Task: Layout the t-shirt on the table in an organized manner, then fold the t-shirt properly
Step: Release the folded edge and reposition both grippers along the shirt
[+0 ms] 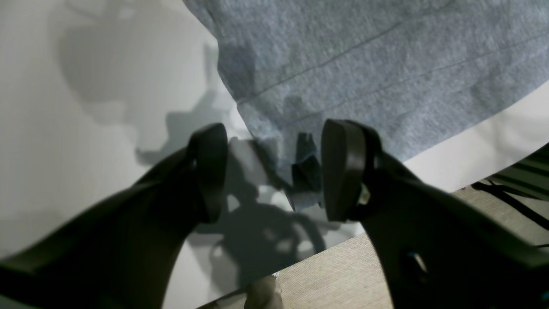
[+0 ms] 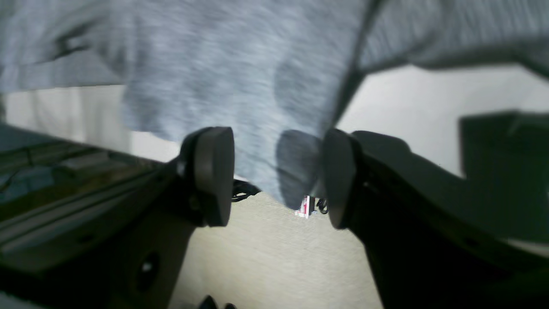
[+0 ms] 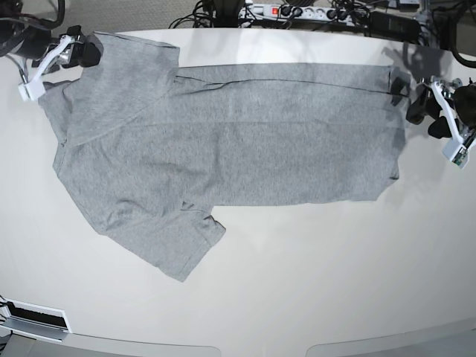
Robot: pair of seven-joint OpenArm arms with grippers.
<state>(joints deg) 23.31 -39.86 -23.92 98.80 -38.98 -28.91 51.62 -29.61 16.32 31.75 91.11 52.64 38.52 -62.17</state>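
Note:
The heather-grey t-shirt (image 3: 245, 141) lies spread sideways across the white table (image 3: 297, 282), plain side up. Its sleeves and shoulders are at the left and its hem at the right. One sleeve (image 3: 175, 245) sticks out toward the front. My left gripper (image 3: 425, 111) hovers at the hem's far right corner. In the left wrist view the left gripper (image 1: 276, 141) is open, and a corner of the t-shirt (image 1: 364, 56) lies between the fingers, next to the right one. My right gripper (image 3: 88, 50) is at the far left shoulder. In the blurred right wrist view the right gripper (image 2: 279, 141) has its jaws apart around loose t-shirt (image 2: 214, 64) fabric.
A power strip with cables (image 3: 297, 11) runs behind the table's far edge. Both wrist views show beige carpet (image 1: 343, 274) just past the table edge (image 1: 450, 159). A white device (image 3: 33, 320) sits at the front left corner.

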